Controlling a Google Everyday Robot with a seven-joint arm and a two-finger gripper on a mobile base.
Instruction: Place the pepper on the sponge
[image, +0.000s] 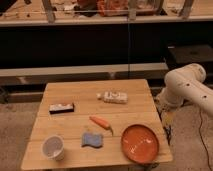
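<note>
The pepper (100, 122) lies flat on the wooden table (75, 90), slanting from upper left to lower right with its green stem at the lower right end. It is just beyond the blue sponge (92, 140), close to it but not on it, so as I judge it the placing remains to be done. My white arm (186, 84) is folded off the table's right side. My gripper (165, 120) seems to hang below it by the table's right edge, well apart from the pepper. I cannot tell how wide it stands, but it has no hold of the pepper.

To do this well I would come down across the pepper's narrow width near the middle of its body, not at the thin stem. I would lift it only enough to clear the sponge. The sponge is small and soft, so I would lay the pepper along its length, low and centred, or it may roll off towards the orange plate (140, 144)

I count one pepper, one sponge, one plate, one white cup (53, 147), one white bottle (112, 97) lying on its side and one dark bar (61, 108): six things on one table
</note>
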